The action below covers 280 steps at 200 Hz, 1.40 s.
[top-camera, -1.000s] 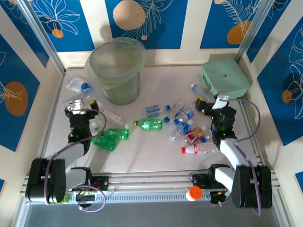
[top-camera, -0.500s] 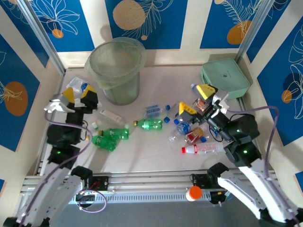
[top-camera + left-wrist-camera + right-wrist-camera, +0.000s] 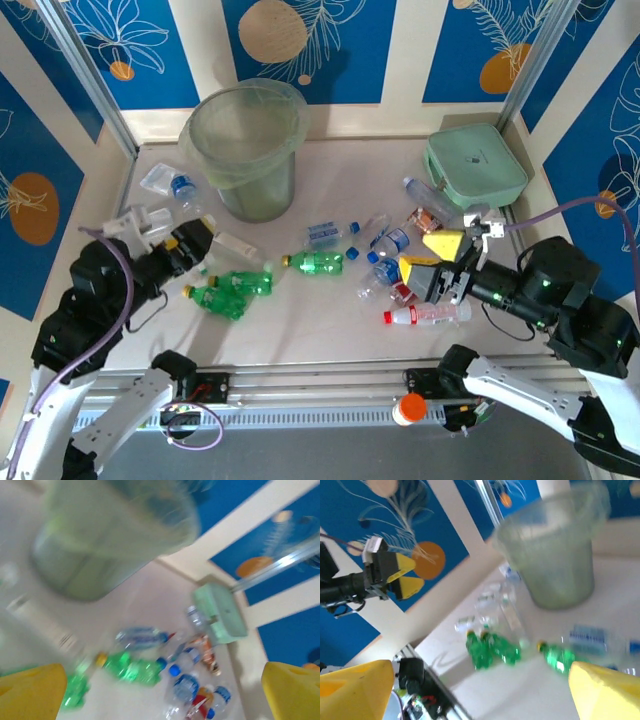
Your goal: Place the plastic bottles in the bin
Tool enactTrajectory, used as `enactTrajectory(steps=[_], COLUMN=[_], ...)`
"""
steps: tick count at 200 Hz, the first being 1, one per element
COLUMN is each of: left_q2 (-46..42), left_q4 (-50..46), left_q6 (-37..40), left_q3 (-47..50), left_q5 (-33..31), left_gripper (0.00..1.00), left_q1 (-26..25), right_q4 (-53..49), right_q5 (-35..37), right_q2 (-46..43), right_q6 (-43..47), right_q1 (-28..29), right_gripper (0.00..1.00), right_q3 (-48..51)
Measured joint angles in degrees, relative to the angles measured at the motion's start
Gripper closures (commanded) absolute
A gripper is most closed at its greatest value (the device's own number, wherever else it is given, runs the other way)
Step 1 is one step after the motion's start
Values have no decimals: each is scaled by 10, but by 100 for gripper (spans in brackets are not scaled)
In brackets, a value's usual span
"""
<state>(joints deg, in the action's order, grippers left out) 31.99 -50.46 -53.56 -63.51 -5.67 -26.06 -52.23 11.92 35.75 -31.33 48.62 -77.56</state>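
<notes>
The left arm (image 3: pixel 95 290) and right arm (image 3: pixel 560 285) are black-jointed with white links. Lilac cables (image 3: pixel 126 285) loop off each; their fingers (image 3: pixel 443 243) are yellow wedges.

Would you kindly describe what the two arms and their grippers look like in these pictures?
The left arm and right arm are built from chunky black joint housings joined by white links, each trailing a thin purple cable. The left gripper and right gripper have black bodies, white wrist mounts and wedge-shaped yellow fingers. A small green light glows on the right arm.
</notes>
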Motion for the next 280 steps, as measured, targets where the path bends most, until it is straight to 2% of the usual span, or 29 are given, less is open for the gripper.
enactTrajectory(steps=[22, 42, 79, 91, 134, 194, 211, 222, 247, 280], left_q2=[-34, -34, 19, 33, 77, 136, 157, 170, 185, 203], left_q4=[-73, -115, -106, -83, 26, 99, 115, 124, 135, 146], left_q6=[-102, -189, -269, -285, -338, -391, -403, -409, -412, -416], left_q3=[54, 123, 237, 261, 321, 358, 369, 373, 375, 376], left_q5=[-33, -54, -61, -65, -73, -75, -76, -76, -79, -82], left_gripper=[1, 1, 1, 1, 13, 22, 33, 35, 35, 30], left_q1=[0, 0, 0, 0, 5, 7, 7, 7, 7, 7], right_q4=[-68, -115, -118, -106, -74, -87, -89, -87, -86, -84], right_q5=[35, 53, 20, 11, -6, 32, 41, 42, 42, 43], right_q2=[16, 31, 55, 60, 53, 40, 40, 40, 41, 48], right_q6=[-86, -162, -230, -243, -300, -341, -343, -343, -343, -329], right_q1=[-7, -25, -83, -95, -146, -169, -174, -177, -183, -187], right_gripper=[17, 16, 16, 16, 16, 18, 19, 20, 20, 20], right_q3=[13, 71, 210, 241, 307, 295, 288, 287, 287, 281])
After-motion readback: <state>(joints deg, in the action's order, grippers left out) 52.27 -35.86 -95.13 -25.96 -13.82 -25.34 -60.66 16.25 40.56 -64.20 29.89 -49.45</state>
